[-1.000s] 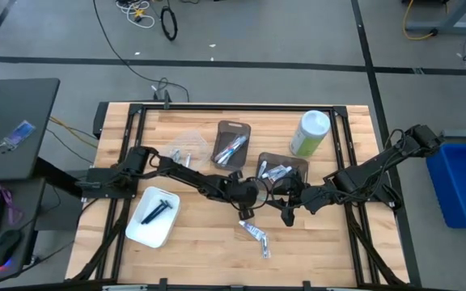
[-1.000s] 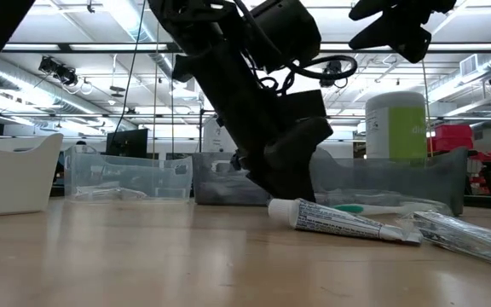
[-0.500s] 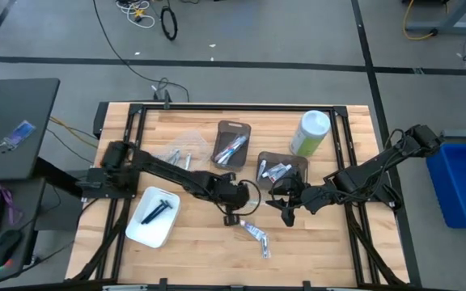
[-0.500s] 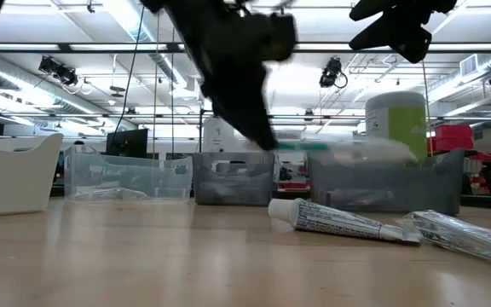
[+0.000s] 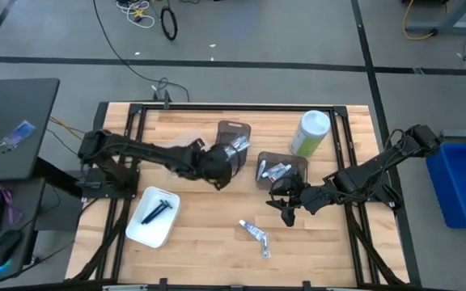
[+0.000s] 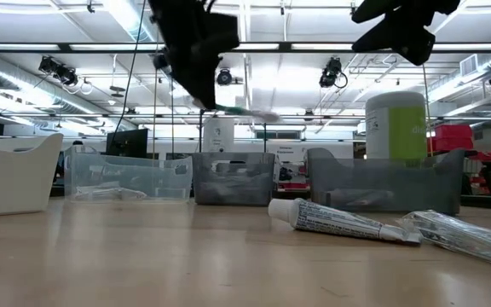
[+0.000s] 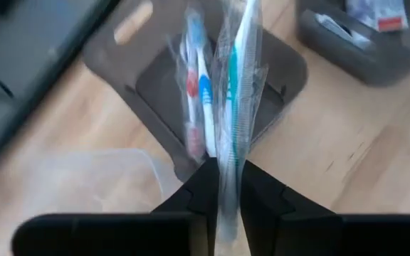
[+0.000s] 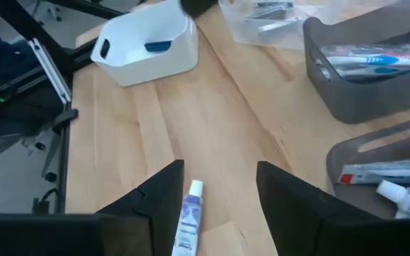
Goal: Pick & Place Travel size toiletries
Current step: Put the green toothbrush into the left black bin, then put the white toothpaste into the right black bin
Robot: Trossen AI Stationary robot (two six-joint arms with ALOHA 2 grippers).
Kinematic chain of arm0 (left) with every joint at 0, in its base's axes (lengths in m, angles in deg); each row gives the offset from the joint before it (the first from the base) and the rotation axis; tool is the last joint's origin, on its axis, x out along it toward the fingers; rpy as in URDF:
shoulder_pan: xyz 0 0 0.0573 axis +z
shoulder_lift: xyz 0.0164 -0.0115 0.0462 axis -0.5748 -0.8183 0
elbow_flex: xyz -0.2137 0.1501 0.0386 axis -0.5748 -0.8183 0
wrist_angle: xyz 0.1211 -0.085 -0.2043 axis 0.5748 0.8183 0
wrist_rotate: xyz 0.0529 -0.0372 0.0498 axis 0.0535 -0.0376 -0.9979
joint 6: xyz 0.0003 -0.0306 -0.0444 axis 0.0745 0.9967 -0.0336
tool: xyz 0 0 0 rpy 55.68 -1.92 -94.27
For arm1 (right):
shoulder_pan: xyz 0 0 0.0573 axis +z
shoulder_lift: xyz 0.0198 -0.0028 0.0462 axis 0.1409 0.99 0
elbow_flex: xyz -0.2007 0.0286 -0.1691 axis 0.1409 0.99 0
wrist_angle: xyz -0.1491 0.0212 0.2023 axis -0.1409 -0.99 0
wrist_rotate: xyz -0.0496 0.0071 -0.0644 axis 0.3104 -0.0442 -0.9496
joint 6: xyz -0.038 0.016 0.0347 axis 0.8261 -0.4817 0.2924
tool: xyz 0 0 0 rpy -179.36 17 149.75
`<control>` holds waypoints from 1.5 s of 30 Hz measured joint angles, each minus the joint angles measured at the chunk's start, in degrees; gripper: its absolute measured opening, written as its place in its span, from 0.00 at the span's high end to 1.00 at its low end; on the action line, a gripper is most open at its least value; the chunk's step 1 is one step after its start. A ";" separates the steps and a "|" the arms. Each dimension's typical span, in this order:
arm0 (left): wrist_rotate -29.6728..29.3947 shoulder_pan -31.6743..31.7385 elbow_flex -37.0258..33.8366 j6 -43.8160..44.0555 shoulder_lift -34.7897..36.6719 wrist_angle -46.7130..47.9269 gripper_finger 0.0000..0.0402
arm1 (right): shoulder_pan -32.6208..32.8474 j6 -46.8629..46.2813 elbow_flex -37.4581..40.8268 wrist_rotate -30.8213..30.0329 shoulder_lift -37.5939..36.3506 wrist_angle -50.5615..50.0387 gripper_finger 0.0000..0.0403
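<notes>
The left end effector (image 7: 223, 186) has swung from mid-surface to above the dark toothbrush bin (image 7: 290, 67), clenched on a wrapped toothbrush (image 7: 235, 107), aligned for dropping. The right end effector (image 8: 219, 186) hovers released over a tube (image 8: 188, 217).

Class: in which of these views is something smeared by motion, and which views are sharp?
Left wrist view: the wrapped toothbrush clamped in the left gripper and the dark bin beyond look smeared. Low view: the toothbrush blurs against bright ceiling lights, while the tube on the table is crisp. High view: evenly lit and sharp.
</notes>
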 joint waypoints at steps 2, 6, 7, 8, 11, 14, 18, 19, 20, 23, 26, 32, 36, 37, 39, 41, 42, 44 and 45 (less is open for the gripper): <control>2.36 2.70 -1.07 3.02 -0.02 -1.84 0.86 | 0.00 0.00 0.00 0.00 0.00 0.16 0.53; 3.70 7.32 -3.80 4.37 -0.17 -6.68 0.87 | 0.00 0.00 0.00 0.00 0.00 -0.01 0.54; 3.73 8.23 -4.17 3.78 -0.17 -7.62 0.87 | 0.00 0.01 0.00 0.00 0.00 -0.09 0.54; 3.82 8.97 -4.71 3.33 -0.17 -9.07 0.87 | 0.00 0.02 0.00 -0.02 0.00 -0.07 0.54; 6.00 10.75 -6.54 3.30 -0.17 -13.76 0.86 | 0.00 0.17 0.00 -0.02 0.00 -0.32 0.53; 8.86 11.79 -7.75 1.58 -0.17 -17.92 0.85 | 0.00 0.17 0.00 -0.02 0.00 -0.55 0.53; 11.14 12.26 -9.40 0.35 -0.15 -20.84 0.81 | 0.00 0.23 0.00 -0.02 0.00 -0.53 0.53; 11.60 12.30 -9.72 0.35 -0.15 -20.88 0.80 | 0.00 0.43 0.00 -0.04 0.00 -0.51 0.53; 11.75 12.40 -9.91 0.35 -0.15 -20.79 0.79 | 0.00 0.55 0.00 -0.05 0.00 -0.52 0.53; 12.14 12.40 -11.13 0.97 -0.08 -21.47 0.75 | 0.00 0.61 0.00 -0.07 0.00 -0.50 0.54; 12.21 12.42 -12.10 0.96 -0.08 -21.93 0.71 | 0.00 0.63 0.00 -0.08 0.00 -0.52 0.54; 14.45 12.40 -12.21 0.14 -0.08 -22.86 0.67 | 0.00 0.63 0.00 -0.09 0.00 -0.52 0.53; 15.12 12.08 -12.21 -3.15 -0.08 -26.17 0.67 | 0.00 0.62 0.00 -0.09 0.00 -0.49 0.53; 15.97 11.89 -12.21 -4.30 -0.08 -26.86 0.67 | 0.00 0.44 0.00 -0.07 0.00 -0.52 0.53; 18.30 11.38 -12.21 -6.33 -0.04 -28.02 0.68 | 0.00 -0.59 0.00 0.00 0.00 -0.49 0.53; 20.14 10.57 -12.21 -7.39 0.48 -27.99 0.69 | 0.00 -1.58 0.00 0.03 0.00 -0.52 0.54; 20.55 10.04 -12.21 -7.37 0.95 -27.92 0.69 | 0.00 -2.28 0.00 0.08 0.00 -0.56 0.54; 21.16 8.51 -12.21 -7.33 2.23 -26.96 0.69 | 0.00 -3.64 0.00 1.80 0.33 -0.61 0.54; 21.27 7.54 -12.21 -7.37 3.05 -26.34 0.70 | 0.00 -4.24 0.00 3.36 0.77 -0.55 0.54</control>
